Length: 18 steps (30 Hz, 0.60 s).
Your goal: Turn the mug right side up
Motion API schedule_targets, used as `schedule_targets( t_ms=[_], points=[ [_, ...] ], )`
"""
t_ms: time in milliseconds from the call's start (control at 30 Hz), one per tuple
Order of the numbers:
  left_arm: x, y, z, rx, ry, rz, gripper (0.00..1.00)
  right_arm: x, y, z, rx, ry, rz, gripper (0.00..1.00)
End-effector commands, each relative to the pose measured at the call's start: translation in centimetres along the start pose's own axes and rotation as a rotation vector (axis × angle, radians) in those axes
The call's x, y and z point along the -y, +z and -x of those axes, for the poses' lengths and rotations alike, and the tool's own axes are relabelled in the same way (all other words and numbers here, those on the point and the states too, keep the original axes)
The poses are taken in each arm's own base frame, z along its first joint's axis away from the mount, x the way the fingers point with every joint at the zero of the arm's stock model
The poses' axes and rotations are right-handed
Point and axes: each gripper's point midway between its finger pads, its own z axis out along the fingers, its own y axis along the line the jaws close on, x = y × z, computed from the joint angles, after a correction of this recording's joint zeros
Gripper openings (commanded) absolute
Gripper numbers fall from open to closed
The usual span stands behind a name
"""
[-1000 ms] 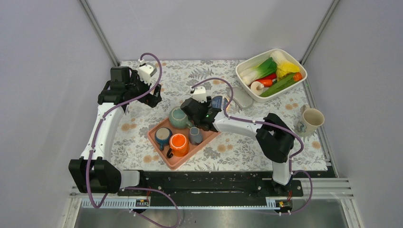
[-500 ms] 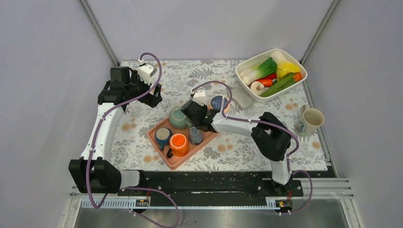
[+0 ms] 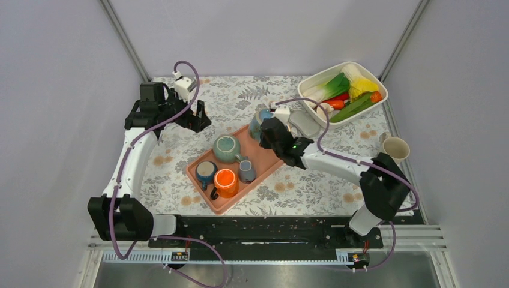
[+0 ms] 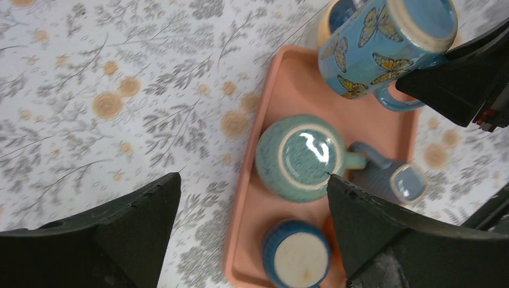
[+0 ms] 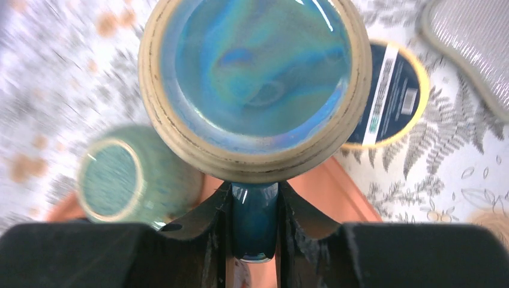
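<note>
Right wrist view shows the right tool [image 5: 254, 201] clamped on the handle [image 5: 254, 231] of the blue mug [image 5: 252, 72]; the left tool [image 4: 251, 204] is spread wide.

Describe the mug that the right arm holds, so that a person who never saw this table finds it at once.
Find the salmon-pink rectangular tray in the middle of the flowered tablecloth. At its far corner the right arm's jaws clamp the handle of a light-blue ceramic mug. Unlike the plain-coloured mugs on the tray, it alone carries yellow butterflies.
</note>
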Motion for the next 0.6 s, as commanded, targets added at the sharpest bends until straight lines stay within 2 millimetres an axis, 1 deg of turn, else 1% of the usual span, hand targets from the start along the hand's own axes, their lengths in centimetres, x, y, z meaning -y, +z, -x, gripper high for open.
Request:
schedule_targets(
  t_ms=[0,100,267,367,467,500,567],
  points=[
    [2.4,0.4,5.2,0.181,-0.127,-0.168,0.93,-4.4,-5.5,14.3,0.372,0.331,0.292,0.0],
    [4.0,1.0,6.6,0.225,-0.239,-0.283,0.94,-4.9,-7.4,16.3,0.416,0.416,0.395,0.0],
    [7.2,0.6,9.9,0.293,-0.326,-0.462,0.96,-6.6,-10.8,18.5,0.457,0.507,0.559,0.0],
    [9.2,0.3,11.4,0.32,-0.343,-0.539,0.95,-7.8,-12.2,19.2,0.454,0.543,0.646,0.0],
    [10.8,-0.1,12.5,0.331,-0.366,-0.626,0.9,-8.6,-12.8,19.6,0.448,0.551,0.69,0.0],
    [11.2,-0.2,12.7,0.332,-0.377,-0.647,0.88,-8.8,-12.9,19.6,0.445,0.556,0.705,0.0],
    [11.2,0.3,12.6,0.306,-0.416,-0.653,0.87,-9.1,-13.5,19.9,0.451,0.566,0.739,0.0]
  ],
)
